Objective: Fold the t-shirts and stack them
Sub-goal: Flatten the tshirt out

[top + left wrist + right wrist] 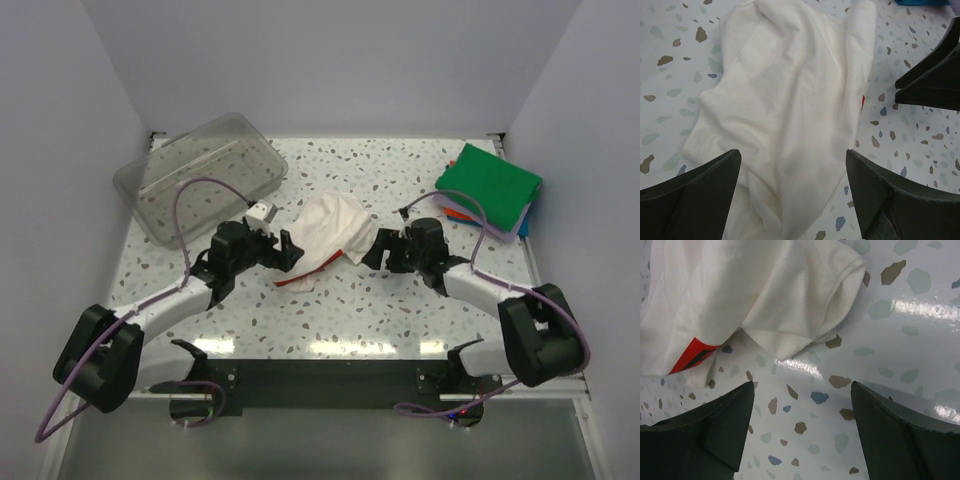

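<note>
The left gripper [792, 200] is spread wide, its dark fingers [695, 195] standing on either side of the white shirt [790, 100]. The cloth runs between them, and whether they touch it I cannot tell. The shirt spreads away from this gripper toward 12 o'clock in loose, rumpled folds. A sliver of red shows at its 3 o'clock edge.

The right gripper [802, 435] is also spread, with only bare speckled table [900, 340] between its fingers. It grasps nothing. Just ahead of it, at 12 o'clock, lies a hemmed sleeve of the white shirt. A red print [692, 356] peeks out from under the cloth at 10 o'clock.

From the top camera the two grippers face each other across the crumpled white shirt, left at 9 o'clock of it and right at 3 o'clock. The shirt sits at the table's centre.

The stack [500, 205] of folded shirts lies well apart at 2 o'clock. A green shirt [490, 178] is on top, and other colours show at the edges beneath. A clear tub [205, 165] sits at 10 o'clock, angled across the far corner.
</note>
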Robot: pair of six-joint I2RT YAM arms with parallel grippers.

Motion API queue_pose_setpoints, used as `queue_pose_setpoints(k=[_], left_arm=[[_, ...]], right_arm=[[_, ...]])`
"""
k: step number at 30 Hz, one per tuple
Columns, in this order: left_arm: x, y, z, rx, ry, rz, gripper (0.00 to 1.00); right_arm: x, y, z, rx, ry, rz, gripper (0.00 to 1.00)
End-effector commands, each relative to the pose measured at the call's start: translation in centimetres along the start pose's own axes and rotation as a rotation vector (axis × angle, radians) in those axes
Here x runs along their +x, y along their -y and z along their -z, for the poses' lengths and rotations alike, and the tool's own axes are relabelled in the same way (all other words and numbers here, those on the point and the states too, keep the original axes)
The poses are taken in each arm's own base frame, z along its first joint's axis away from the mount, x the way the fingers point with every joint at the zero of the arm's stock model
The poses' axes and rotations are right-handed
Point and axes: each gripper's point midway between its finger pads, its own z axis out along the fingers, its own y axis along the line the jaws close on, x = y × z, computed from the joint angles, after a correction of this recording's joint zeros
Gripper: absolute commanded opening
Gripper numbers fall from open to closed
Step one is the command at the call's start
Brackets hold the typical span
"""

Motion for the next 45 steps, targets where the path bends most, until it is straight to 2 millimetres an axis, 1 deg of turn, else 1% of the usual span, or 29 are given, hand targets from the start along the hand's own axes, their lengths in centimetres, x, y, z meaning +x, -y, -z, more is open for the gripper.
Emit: queue_pose_setpoints(k=[1, 5, 6, 7, 8, 9, 13, 14, 16, 19, 20, 22, 23, 24, 26, 28, 29, 30, 31, 32, 33, 35, 36, 38, 39, 41, 42, 43, 45], left_arm=[[-3.4, 1.8, -0.9, 0.089, 0.109, -0.01, 0.91], [-3.5, 1.8, -2.6, 0.104, 0.086, -0.011, 0.91], [-2.9, 1.6, -3.4, 0.104, 0.061, -0.006, 0.91], [-3.5, 1.8, -3.9, 0.116, 0.07, -0.01, 0.91], [-2.6, 1.8, -4.6, 0.132, 0.042, -0.003, 0.91], [-3.5, 2.0, -5.1, 0.146, 0.064, -0.012, 0.91], [-3.7, 1.8, -7.2, 0.151, 0.049, -0.012, 0.91], [-3.2, 1.8, -7.7, 0.162, 0.03, -0.009, 0.91], [-3.8, 2.1, -8.4, 0.178, 0.036, -0.012, 0.91], [-3.5, 2.2, -9.9, 0.199, 0.011, -0.009, 0.9], [-2.6, 2.5, -10.5, 0.234, -0.02, -0.001, 0.84], [-3.0, 3.3, -11.2, 0.281, -0.025, 0.013, 0.72], [-2.3, 3.5, -11.7, 0.305, -0.052, 0.027, 0.49], [-2.7, 3.7, -12.0, 0.313, -0.053, 0.044, 0.35], [-2.6, 3.8, -12.5, 0.317, -0.069, 0.072, 0.0], [-2.7, 4.1, -12.5, 0.328, -0.077, 0.101, 0.0], [-3.1, 4.3, -12.2, 0.329, -0.074, 0.105, 0.0], [-3.6, 4.3, -12.0, 0.321, -0.075, 0.111, 0.0], [-4.8, 4.5, -11.6, 0.306, -0.056, 0.102, 0.0], [-5.6, 4.5, -11.2, 0.288, -0.067, 0.101, 0.0], [-6.6, 4.5, -10.9, 0.273, -0.057, 0.088, 0.0], [-9.2, 4.7, -9.8, 0.234, -0.022, 0.073, 0.0], [-10.0, 4.7, -9.5, 0.225, -0.005, 0.069, 0.0], [-12.2, 5.0, -8.8, 0.208, 0.037, 0.061, 0.0], [-12.8, 4.9, -8.6, 0.192, 0.042, 0.066, 0.0], [-14.6, 5.1, -8.0, 0.166, 0.058, 0.072, 0.0], [-15.2, 5.2, -7.7, 0.164, 0.069, 0.077, 0.0], [-16.4, 5.5, -7.0, 0.162, 0.102, 0.075, 0.0], [-17.1, 5.4, -6.2, 0.14, 0.131, 0.079, 0.0]], right_arm=[[-4.1, -2.4, -1.8, -0.074, 0.109, 0.036, 0.8], [-4.3, -2.5, -3.5, -0.074, 0.11, 0.037, 0.76], [-4.4, -2.5, -3.7, -0.068, 0.114, 0.037, 0.76], [-4.5, -2.4, -4.0, -0.062, 0.108, 0.047, 0.74], [-4.6, -2.2, -4.2, -0.053, 0.105, 0.049, 0.74], [-4.7, -2.1, -4.4, -0.045, 0.101, 0.053, 0.73], [-4.7, -1.5, -6.5, -0.027, 0.06, 0.063, 0.7], [-4.4, -1.5, -7.0, -0.031, 0.045, 0.061, 0.67], [-4.3, -1.6, -7.8, -0.041, 0.031, 0.058, 0.64], [-3.6, -1.1, -8.8, -0.035, -0.001, 0.036, 0.47], [-3.5, -1.2, -8.9, -0.04, -0.011, 0.03, 0.34], [-3.9, -1.8, -8.7, -0.054, -0.011, 0.016, 0.2], [-4.4, -2.3, -8.2, -0.056, -0.006, 0.012, 0.14], [-4.7, -2.3, -7.9, -0.05, 0.0, 0.009, 0.03], [-6.2, -2.9, -6.5, -0.025, 0.026, 0.01, 0.0], [-7.9, -3.3, -5.5, 0.0, 0.058, 0.021, 0.0], [-7.6, -3.1, -4.8, 0.035, 0.032, 0.017, 0.0], [-9.1, -3.6, -3.7, 0.04, 0.071, 0.023, 0.0], [-10.5, -4.4, -2.8, 0.043, 0.089, 0.028, 0.0], [-10.6, -4.5, -1.9, 0.064, 0.07, 0.026, 0.0], [-12.8, -5.8, -0.6, 0.057, 0.118, 0.038, 0.0], [-13.6, -6.2, 0.9, 0.085, 0.106, 0.047, 0.0], [-15.5, -7.3, 2.1, 0.077, 0.144, 0.061, 0.0], [-16.3, -7.2, 3.3, 0.118, 0.145, 0.065, 0.0], [-18.1, -8.3, 4.4, 0.117, 0.176, 0.077, 0.0], [-17.9, -8.5, 5.6, 0.139, 0.125, 0.082, 0.0], [-19.1, -9.5, 6.7, 0.126, 0.147, 0.095, 0.0], [-19.1, -9.5, 7.7, 0.14, 0.141, 0.098, 0.0], [-19.5, -9.6, 9.1, 0.161, 0.157, 0.108, 0.0]])
